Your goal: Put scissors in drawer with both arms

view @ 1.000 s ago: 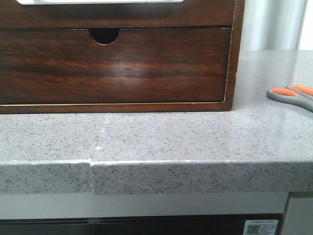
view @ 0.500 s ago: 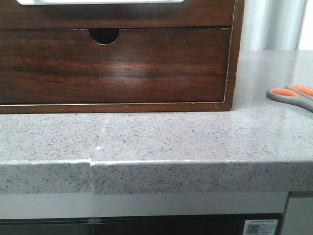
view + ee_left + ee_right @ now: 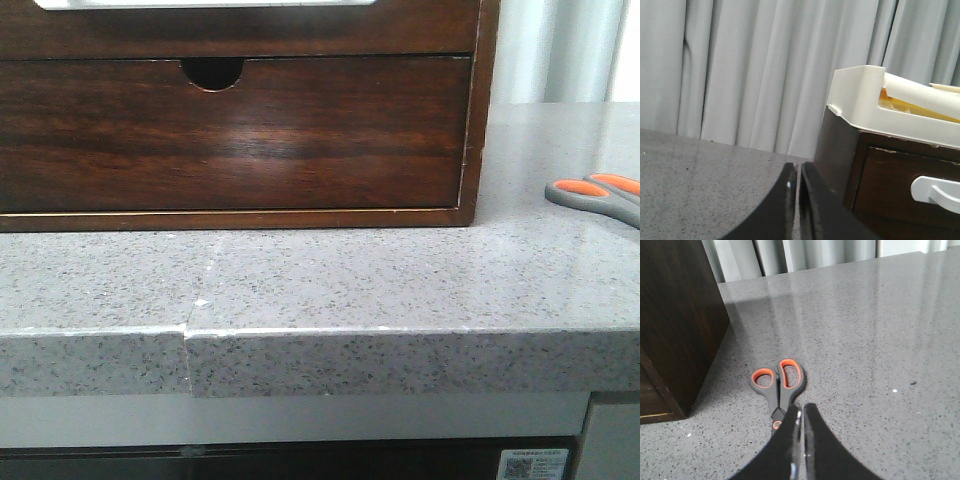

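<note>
Front view: a dark-brown wooden cabinet fills the upper left and centre of the frame, standing on a grey speckled countertop. Its visible lower drawer is closed and has a small half-round finger notch at its top edge. A strip of white shows at the very top, above that front. The scissors lie flat on the countertop at the right edge, well apart from the cabinet; only the grey handles with orange-lined loops are in frame. Neither arm appears here.

Left wrist view: the left gripper sits at bottom centre, its two dark fingers closed to a thin slit with nothing between them. The cabinet's side and a drawer front with a white handle occupy the lower right. A white tray rests on the cabinet top, holding a pale roll. Grey curtains fill the background.

Right wrist view: the right gripper is at bottom centre, fingers together or nearly so, directly over the blade end of the scissors. Whether the fingers touch the blades cannot be told. The orange loops point toward the upper part of the frame. The cabinet's dark side stands at left, near the scissors but not touching.
</note>
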`<state>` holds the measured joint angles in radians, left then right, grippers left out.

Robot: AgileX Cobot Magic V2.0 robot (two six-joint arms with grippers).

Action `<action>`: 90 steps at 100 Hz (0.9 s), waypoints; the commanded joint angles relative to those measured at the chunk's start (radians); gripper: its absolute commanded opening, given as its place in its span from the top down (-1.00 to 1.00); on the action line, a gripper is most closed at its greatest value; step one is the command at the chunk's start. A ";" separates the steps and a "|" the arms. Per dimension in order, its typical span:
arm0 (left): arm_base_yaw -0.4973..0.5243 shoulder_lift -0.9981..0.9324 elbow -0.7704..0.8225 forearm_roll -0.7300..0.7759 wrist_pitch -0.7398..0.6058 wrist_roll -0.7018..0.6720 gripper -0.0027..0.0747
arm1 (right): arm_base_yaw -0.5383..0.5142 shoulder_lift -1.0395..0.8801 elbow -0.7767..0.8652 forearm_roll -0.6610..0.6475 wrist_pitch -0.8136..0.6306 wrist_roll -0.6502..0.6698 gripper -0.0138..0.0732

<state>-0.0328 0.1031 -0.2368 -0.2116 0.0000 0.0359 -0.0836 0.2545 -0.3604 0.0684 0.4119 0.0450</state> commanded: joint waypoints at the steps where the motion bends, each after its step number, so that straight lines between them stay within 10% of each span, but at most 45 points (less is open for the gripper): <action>1: 0.001 0.020 -0.037 0.013 -0.067 -0.007 0.97 | 0.002 0.017 -0.038 -0.002 -0.083 -0.002 0.79; 33: 0.001 0.020 -0.037 0.015 -0.067 -0.007 0.10 | 0.002 0.017 -0.038 -0.002 -0.083 -0.002 0.79; 90: -0.076 0.196 -0.120 0.428 -0.108 0.002 0.08 | 0.002 0.017 -0.036 -0.002 -0.083 -0.002 0.79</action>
<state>-0.0724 0.2374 -0.3018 0.1016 -0.0174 0.0359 -0.0836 0.2545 -0.3604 0.0684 0.4119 0.0450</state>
